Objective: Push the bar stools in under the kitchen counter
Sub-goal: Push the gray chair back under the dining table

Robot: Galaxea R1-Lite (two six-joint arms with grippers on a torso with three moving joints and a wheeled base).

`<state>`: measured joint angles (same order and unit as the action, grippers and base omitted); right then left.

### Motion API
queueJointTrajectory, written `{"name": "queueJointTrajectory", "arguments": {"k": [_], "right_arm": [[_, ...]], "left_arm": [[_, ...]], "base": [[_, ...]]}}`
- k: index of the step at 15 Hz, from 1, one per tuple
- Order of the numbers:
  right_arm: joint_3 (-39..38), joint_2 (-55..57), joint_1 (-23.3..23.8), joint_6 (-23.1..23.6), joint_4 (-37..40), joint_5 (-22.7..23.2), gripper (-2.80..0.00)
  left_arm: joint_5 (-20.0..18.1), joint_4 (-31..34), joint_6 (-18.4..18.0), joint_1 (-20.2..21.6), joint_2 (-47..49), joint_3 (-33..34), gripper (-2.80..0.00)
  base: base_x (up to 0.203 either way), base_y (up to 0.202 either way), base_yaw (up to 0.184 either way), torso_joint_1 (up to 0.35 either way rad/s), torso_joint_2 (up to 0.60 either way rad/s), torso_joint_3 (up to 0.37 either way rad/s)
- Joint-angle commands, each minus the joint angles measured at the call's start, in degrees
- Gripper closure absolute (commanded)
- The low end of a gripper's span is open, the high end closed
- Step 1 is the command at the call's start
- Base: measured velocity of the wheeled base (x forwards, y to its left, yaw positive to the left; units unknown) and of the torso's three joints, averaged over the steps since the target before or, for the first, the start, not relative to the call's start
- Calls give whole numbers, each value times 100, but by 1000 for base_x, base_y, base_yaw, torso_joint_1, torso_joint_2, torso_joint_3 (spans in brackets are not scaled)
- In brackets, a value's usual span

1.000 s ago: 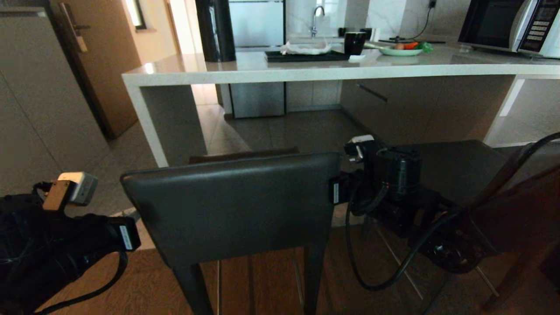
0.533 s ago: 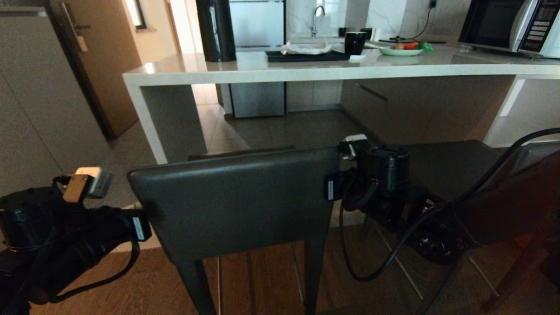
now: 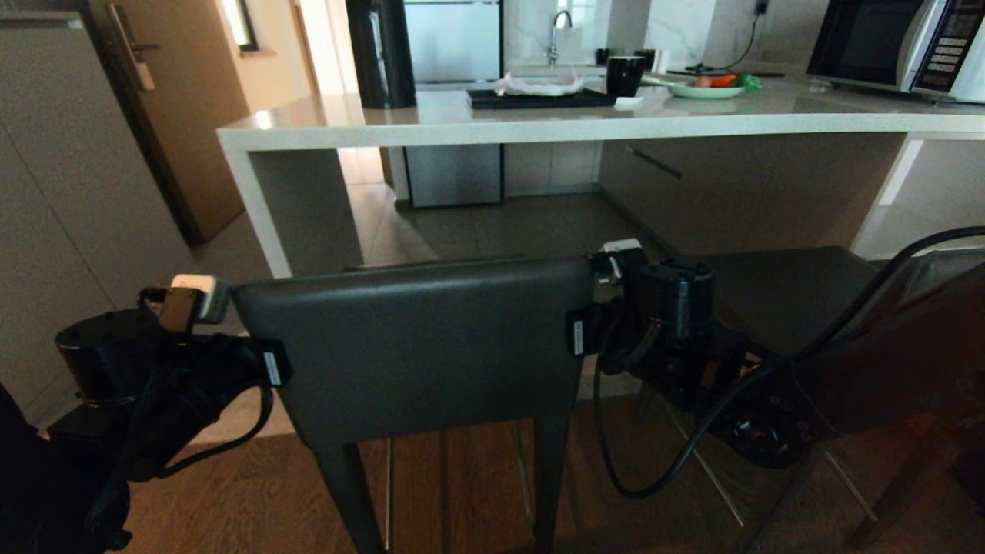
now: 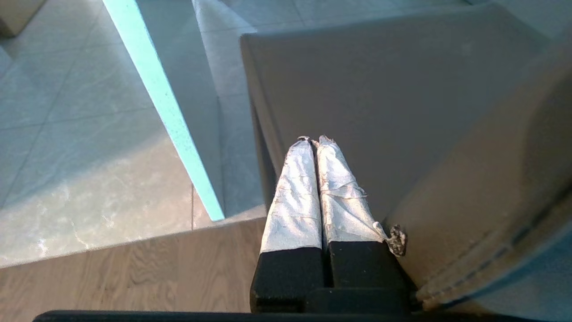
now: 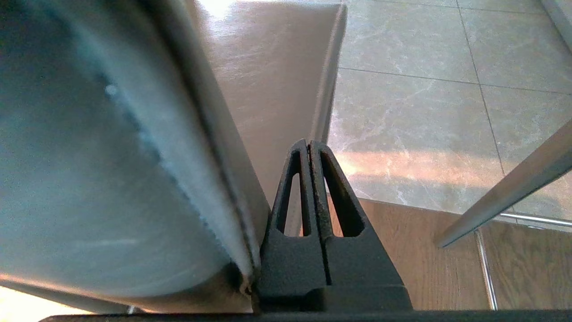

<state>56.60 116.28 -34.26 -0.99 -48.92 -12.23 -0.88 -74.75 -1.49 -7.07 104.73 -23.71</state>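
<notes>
Near stool (image 3: 415, 346) stood on the wood floor, short of the kitchen counter (image 3: 539, 119), backrest facing the robot. Its seat pointed at the opening under the worktop, just right of the slab end leg (image 3: 296, 211); still outside the overhang, as far as the head view showed. Second stool (image 3: 793, 296) sat to the right, seat nearer the counter, also not clearly tucked in.

Left gripper (image 4: 315, 141) was closed on nothing, taped fingers (image 4: 295, 188) pressed together, lying along the left edge of the backrest, beside the seat. Right gripper (image 5: 309, 143) mirrored it on the right edge, its two black fingers (image 5: 290, 197) shut flat against each other, hard by the backrest's side seam. Neither held the stool; they bracketed it.

Reading: closed fingers make stiff blunt bars, better for shoving than pinching a padded back too wide to grasp. One arm per side should keep the stool from yawing as it goes forward.

Step in hand looked like the push on the first stool, early in the task.

Risk: the stool's left leg sliding close to the slab; tall stool could tip if pushed only at the top.
</notes>
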Motion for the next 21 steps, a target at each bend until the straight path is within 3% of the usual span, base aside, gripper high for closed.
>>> {"name": "queueJointTrajectory", "arguments": {"k": [1, 8, 11, 21], "right_arm": [[60, 70, -2, -7, -38, -5, 0], [370, 261, 103, 2, -21, -37, 0], [729, 514, 177, 18, 8, -169, 0], [904, 553, -91, 460, -14, -165, 0]], "left_arm": [[-1, -13, -10, 21, 256, -143, 0], [31, 38, -25, 36, 459, -622, 0], [61, 58, -24, 223, 536, -732, 0], [-9, 22, 8, 128, -119, 95, 0]], "base": [[0, 0, 0, 0, 0, 0], [0, 0, 0, 0, 0, 0], [0, 0, 0, 0, 0, 0], [0, 0, 0, 0, 0, 0]]}}
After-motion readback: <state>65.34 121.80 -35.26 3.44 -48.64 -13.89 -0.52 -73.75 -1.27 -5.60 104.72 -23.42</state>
